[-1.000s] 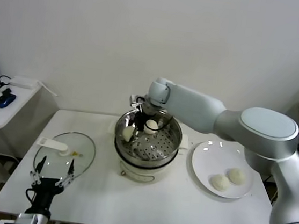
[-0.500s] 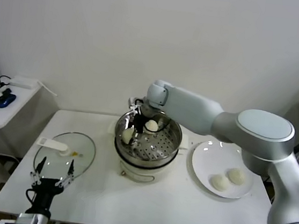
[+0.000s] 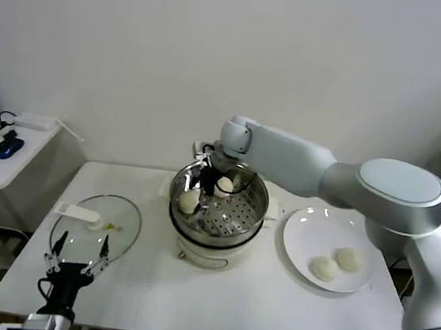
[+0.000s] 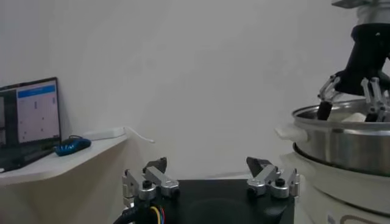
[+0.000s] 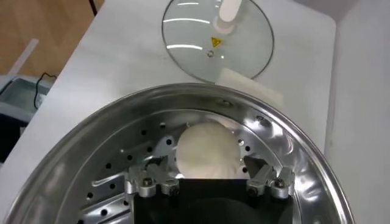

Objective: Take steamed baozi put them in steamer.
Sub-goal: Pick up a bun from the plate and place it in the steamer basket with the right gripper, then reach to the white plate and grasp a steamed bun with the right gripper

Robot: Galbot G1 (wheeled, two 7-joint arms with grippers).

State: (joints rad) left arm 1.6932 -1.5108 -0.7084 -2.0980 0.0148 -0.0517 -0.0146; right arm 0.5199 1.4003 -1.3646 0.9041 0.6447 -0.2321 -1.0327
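Head view: right gripper [image 3: 217, 182] is hanging inside the steamer [image 3: 218, 211] at about 11 o'clock of the pot, fingers spread wide around a bun [image 3: 224, 185] that is sitting on the tray, so it looks released, not gripped. Second bun [image 3: 189, 201] is resting at 12 o'clock of the tray. Two more buns [image 3: 337, 263] are waiting on the plate [image 3: 301, 230] at 3 o'clock of the steamer, likely next. Glass lid [image 3: 95, 229] is lying at 9 o'clock, off the pot to keep it open. Left gripper [image 3: 76, 259] is idling at the near table edge by the lid.

Left wrist view: left gripper [image 4: 210, 181] fingers are standing apart, holding nothing.

Right wrist view: bun [image 5: 206, 151] is lying between the spread fingers [image 5: 269, 181]; smooth, round, pale cream, undented.
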